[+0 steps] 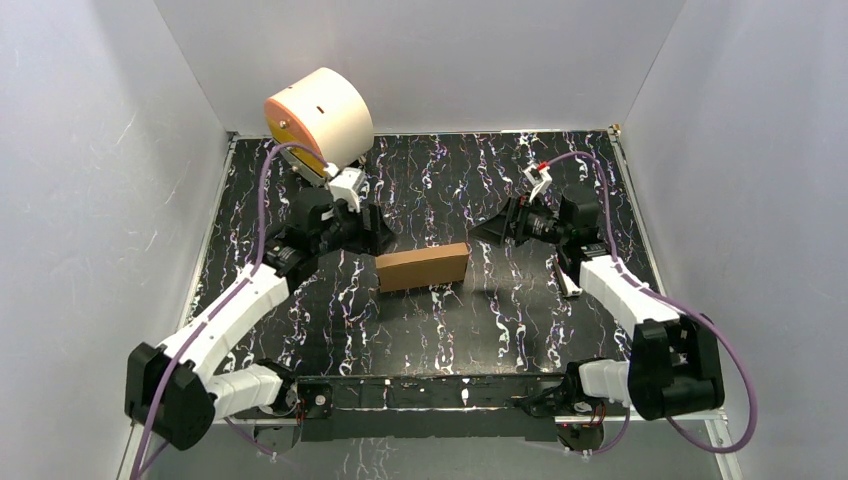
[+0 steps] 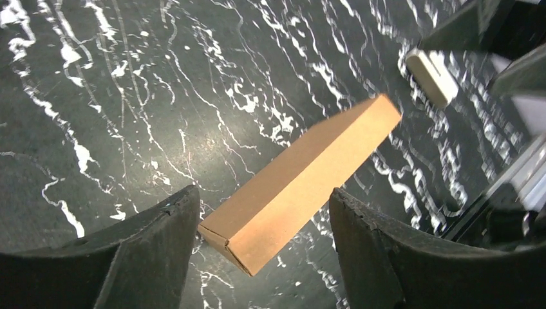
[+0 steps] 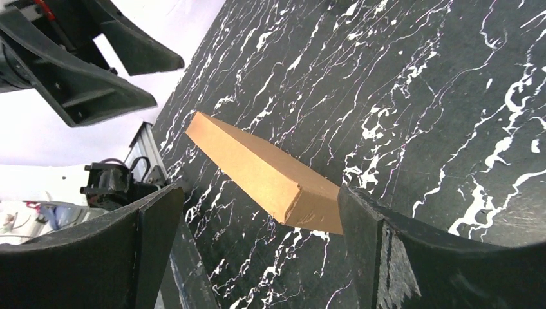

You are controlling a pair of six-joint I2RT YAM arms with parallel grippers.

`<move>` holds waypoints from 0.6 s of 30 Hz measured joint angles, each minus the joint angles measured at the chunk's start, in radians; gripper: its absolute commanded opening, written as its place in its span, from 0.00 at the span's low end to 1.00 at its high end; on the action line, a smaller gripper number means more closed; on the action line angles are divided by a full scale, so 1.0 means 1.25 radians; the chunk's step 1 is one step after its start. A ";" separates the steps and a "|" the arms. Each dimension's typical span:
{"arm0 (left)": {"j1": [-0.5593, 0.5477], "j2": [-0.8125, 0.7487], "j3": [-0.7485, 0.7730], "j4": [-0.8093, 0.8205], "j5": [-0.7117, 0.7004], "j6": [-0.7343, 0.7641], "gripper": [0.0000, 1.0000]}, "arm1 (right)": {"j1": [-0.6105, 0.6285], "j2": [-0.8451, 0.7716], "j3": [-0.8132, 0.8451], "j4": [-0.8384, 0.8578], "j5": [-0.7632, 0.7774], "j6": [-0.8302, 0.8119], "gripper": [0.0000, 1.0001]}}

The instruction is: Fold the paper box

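paper box point(image 1: 422, 267) lies flat near the middle of our black marbled table point(image 1: 440, 330), shaped into a shallow closed brown slab. our left gripper point(image 1: 378, 240) sits at its left end, fingers spread wide and grasping nothing. from the left wrist, the box's near corner shows between the two fingers with a gap on each side. our right gripper point(image 1: 485, 230) sits just off the box's right end, likewise spread and empty. from the right wrist, the box's end runs close to one finger point(image 3: 386, 251); we cannot tell if they touch. a cream cylinder point(image 1: 320, 118) with an orange face stands at the far left corner. a small white bar point(image 2: 433, 77) lies near the right arm.
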 measured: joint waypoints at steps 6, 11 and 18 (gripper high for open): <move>-0.044 0.093 0.062 -0.061 0.073 0.178 0.76 | -0.002 -0.090 0.000 -0.081 0.031 -0.064 0.99; -0.095 0.161 0.130 -0.101 0.087 0.295 0.77 | -0.002 -0.143 0.000 -0.120 0.041 -0.099 0.99; -0.165 0.256 0.185 -0.147 0.074 0.421 0.77 | -0.002 -0.202 -0.014 -0.165 0.044 -0.136 0.99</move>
